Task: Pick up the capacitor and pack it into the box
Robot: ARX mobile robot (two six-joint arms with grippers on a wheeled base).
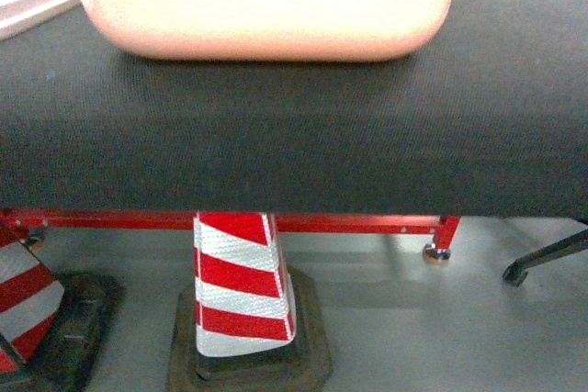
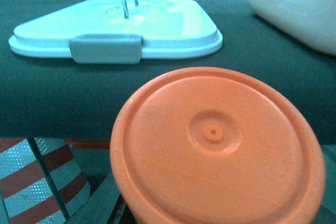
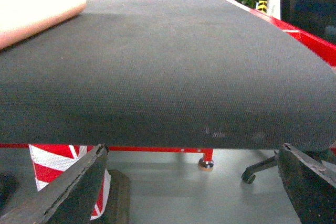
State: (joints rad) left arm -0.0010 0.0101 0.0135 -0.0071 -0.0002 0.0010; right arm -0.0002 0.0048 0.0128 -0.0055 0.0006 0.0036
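The right gripper (image 3: 191,187) hangs spread apart and empty below the table edge (image 3: 157,129); the left is partly closed on an orange object. Whether that is the capacitor cannot be told; raise the left arm over the pink box (image 3: 37,3), up to its right, first.

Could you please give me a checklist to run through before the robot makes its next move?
1. Box resting on the table: ok.
2. Lid off and lying flat on the table beside the box: ok.
3. Capacitor located: cannot tell; nothing in the views can be identified as one for certain.
4. Right gripper open with nothing between its fingers: ok.
5. Left gripper state: holding an orange disc, which fills the foreground of the left wrist view.
6. Box interior free to receive parts: cannot tell; only its outer wall shows.
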